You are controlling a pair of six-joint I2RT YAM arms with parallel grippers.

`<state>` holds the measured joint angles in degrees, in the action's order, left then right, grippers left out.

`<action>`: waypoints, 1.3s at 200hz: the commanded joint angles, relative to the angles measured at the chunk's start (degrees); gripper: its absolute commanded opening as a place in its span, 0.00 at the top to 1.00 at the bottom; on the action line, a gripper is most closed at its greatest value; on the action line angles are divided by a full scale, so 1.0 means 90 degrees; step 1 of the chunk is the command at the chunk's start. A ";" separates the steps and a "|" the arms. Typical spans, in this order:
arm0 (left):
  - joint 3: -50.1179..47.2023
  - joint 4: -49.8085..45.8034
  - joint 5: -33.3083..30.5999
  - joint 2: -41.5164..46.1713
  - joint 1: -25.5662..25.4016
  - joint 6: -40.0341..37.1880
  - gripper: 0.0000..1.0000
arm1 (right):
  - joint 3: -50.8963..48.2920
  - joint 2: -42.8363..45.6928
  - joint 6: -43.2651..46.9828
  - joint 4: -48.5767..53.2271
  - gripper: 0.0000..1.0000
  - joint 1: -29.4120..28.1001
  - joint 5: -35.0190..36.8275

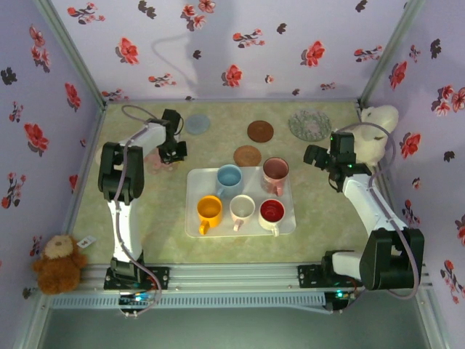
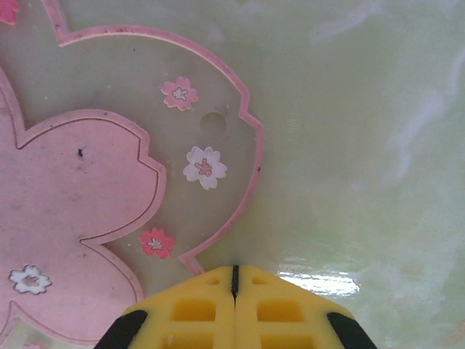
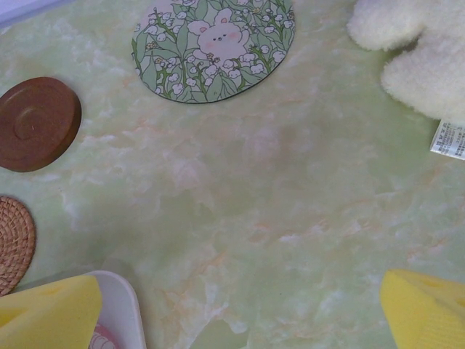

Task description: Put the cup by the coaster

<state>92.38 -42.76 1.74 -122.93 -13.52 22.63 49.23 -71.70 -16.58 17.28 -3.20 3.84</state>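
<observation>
- Currently the cups [image 1: 242,209] sit crowded on the tray [image 1: 196,185]; left gripper [image 2: 234,283] pressed together, empty, above the flower coaster [image 2: 73,189].
- Right gripper [image 3: 238,309], spread wide, may knock neighbouring cups reaching in.

I see the bench [image 3: 290,218] as a glossy, marbled green sheet that throws back lamp glare. The blossom coaster [image 2: 73,189] looks like smooth pink plastic, part clear, faintly scuffed. The left end effector [image 2: 234,273] is matt yellow plastic. The round brown coaster [image 3: 36,123] seems smooth wood, the woven coaster [image 3: 11,243] rough fibre, the white toy [image 3: 421,51] fluffy plush
</observation>
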 commanded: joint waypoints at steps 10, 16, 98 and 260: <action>-0.0117 -0.0105 0.0167 0.0493 0.0062 -0.0019 0.96 | 0.0183 -0.0061 -0.0077 0.0023 0.01 -0.0073 -0.0051; -0.0127 -0.0102 0.0189 0.0568 0.0065 0.0025 0.96 | 0.0193 -0.0062 -0.0080 0.0016 0.01 -0.0069 -0.0046; -0.1097 -0.0496 -0.0271 0.1631 0.0028 0.0278 0.97 | 0.0196 -0.0168 -0.0072 -0.0042 0.01 -0.0132 -0.0099; -0.1583 -0.0445 -0.1092 0.1237 0.0269 0.0070 0.99 | 0.0111 -0.0191 -0.0100 -0.0084 0.01 -0.0215 -0.0061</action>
<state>75.48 -46.89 -6.37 -109.19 -11.66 24.43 49.45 -73.67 -16.78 17.21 -4.69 2.79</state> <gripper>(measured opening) 0.063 0.991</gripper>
